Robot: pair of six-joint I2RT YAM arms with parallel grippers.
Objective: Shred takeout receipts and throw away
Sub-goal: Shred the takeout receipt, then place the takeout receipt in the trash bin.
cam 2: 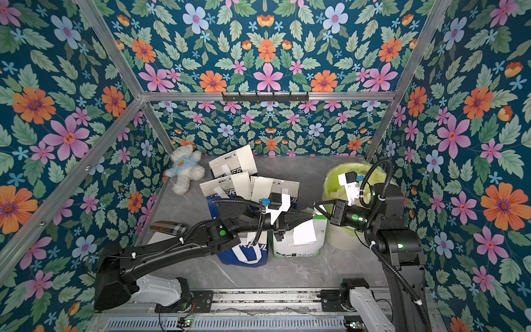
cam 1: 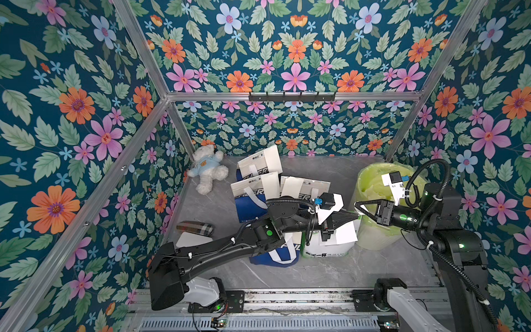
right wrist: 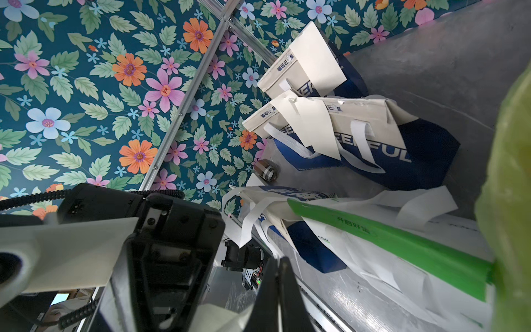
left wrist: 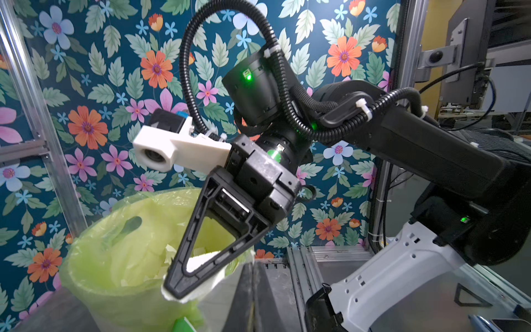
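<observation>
My right pincer (left wrist: 174,290) is clenched on a white receipt (left wrist: 189,297). Its tips are just over the rim of the bin (cam 1: 373,235), on the side facing the desk's middle. My left pincer (cam 1: 357,215) is clenched too, tip to tip with the right. In the right wrist view the same paper reaches its tip, so both grasp the one slip. Torn white scraps (left wrist: 169,251) lie inside the bin's pale green liner (left wrist: 115,258). The bin stands by the right edge of the desk (cam 1: 316,273). Just beside it, under my left wrist, stands a white bag (cam 2: 296,250) with a green band and a white slip (cam 2: 304,234) at its top. Toward the back edge lie blue-and-white bags (cam 1: 250,207) with further slips (cam 1: 270,184) resting on them. A teddy bear (cam 1: 208,171) lies in the back left corner.
</observation>
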